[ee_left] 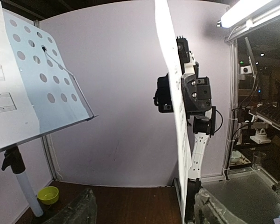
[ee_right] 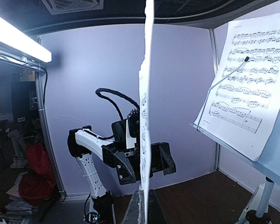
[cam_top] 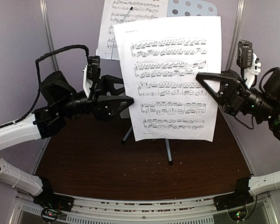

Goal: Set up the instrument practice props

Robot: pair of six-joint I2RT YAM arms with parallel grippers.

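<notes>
Right gripper (cam_top: 201,76) pinches the loose sheet (cam_top: 170,74) by one edge, mid-air ahead of the stand (cam_top: 196,7), left gripper (cam_top: 126,99) spread around the opposite edge; single-point hold, so it may sag or slip.

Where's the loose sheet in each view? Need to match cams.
Top external: sheet faces the camera at centre, right gripper pinching its right edge.
Left wrist: edge-on, thin strip just right of centre.
Right wrist: edge-on, vertical strip at centre.
Shared landmark: stand, at the top, left and right respectively.
</notes>
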